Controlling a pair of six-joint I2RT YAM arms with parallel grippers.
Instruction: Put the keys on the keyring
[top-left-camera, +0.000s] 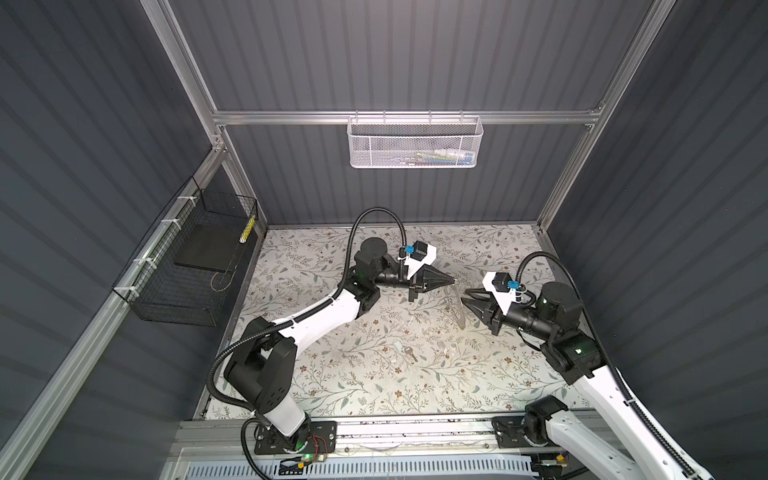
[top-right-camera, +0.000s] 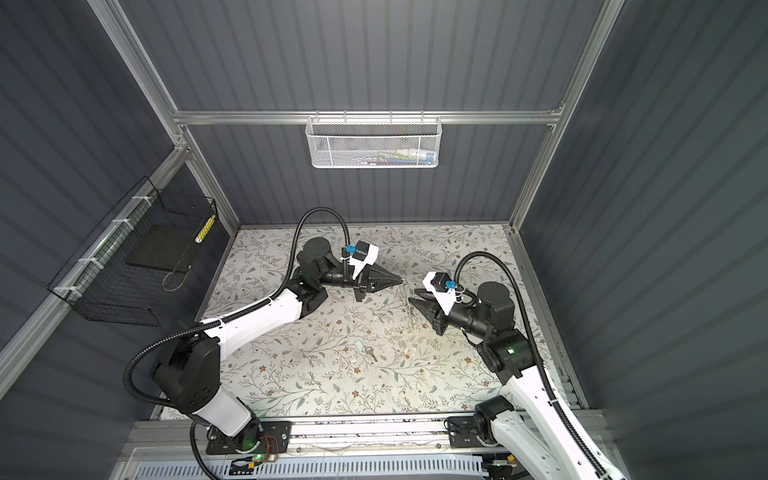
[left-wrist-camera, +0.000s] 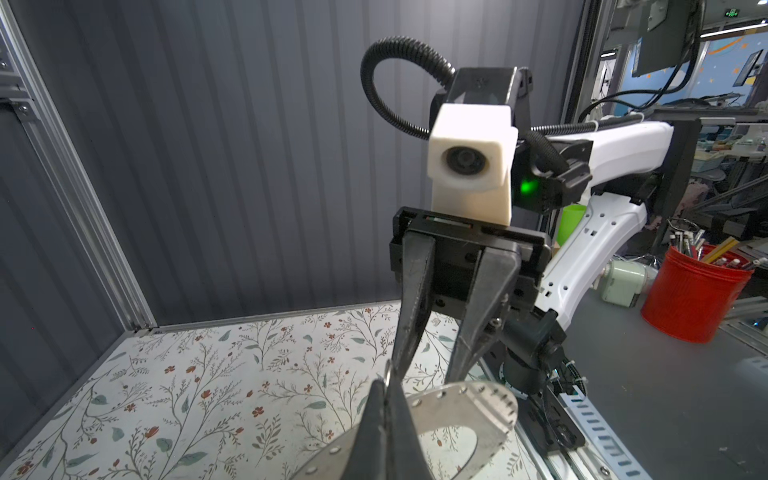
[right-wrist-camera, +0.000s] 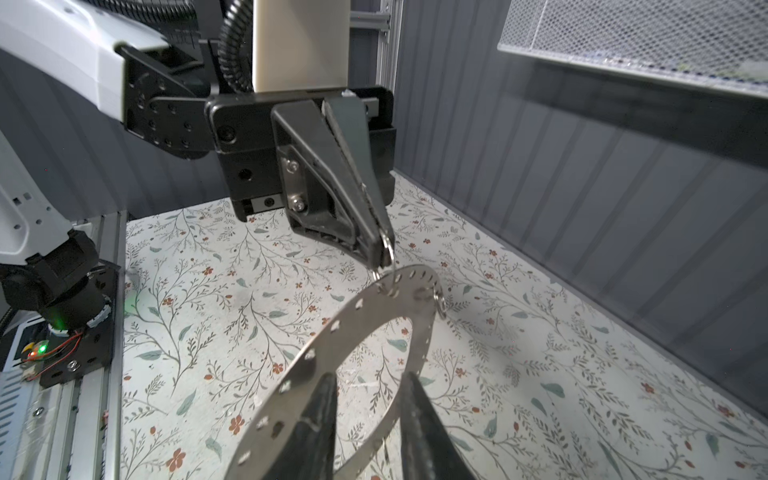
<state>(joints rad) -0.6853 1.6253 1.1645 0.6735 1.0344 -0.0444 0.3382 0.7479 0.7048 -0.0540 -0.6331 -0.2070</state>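
Whitish-headed key (top-left-camera: 409, 353) is lying flat on desk (top-left-camera: 332, 386), well back from both fingertips toward the arm bases, blade angling at right arm's base, open room all round. Left fingers (right-wrist-camera: 361, 216) are pressing together, pinching small wire loop (right-wrist-camera: 388, 249); keyring (right-wrist-camera: 353, 320) is dangling beneath. Right fingers (right-wrist-camera: 316, 424) are standing spread beside its upper part, probably freest to fetch.

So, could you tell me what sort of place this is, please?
Probably a robotics lab booth: grey ribbed wall panels in a silver aluminium frame, two white-and-black robot arms on a base rail, and a red pot of pencils outside.
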